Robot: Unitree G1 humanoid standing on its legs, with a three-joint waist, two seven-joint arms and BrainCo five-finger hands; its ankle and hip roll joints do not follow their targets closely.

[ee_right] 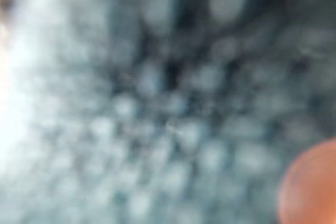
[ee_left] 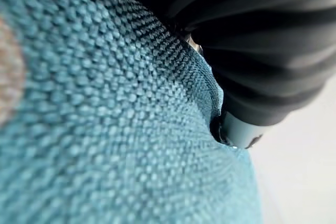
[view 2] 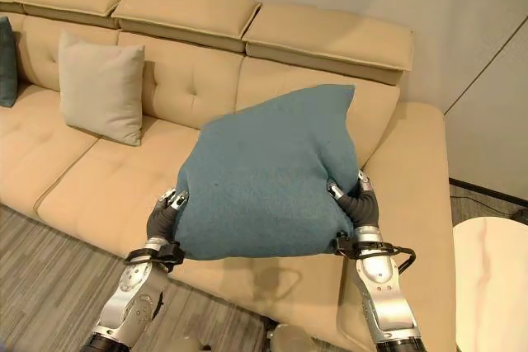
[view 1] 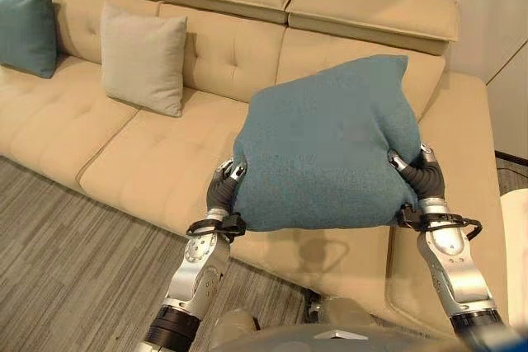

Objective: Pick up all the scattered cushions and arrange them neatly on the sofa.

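Teal cushion held up over sofa seat, squeezed between left hand and right hand, fingers dug into its sides. Beige cushion leans on sofa back.

Silver-grey arms, dark ribbed wrist covers, black cable loops.

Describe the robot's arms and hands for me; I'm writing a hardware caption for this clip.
Both arms are silver-grey metal with rounded housings and dark bands near the elbows. The left hand and right hand have dark ribbed covers over back and wrist, with silver fingers showing at the edges. A thin black cable loops beside each wrist.
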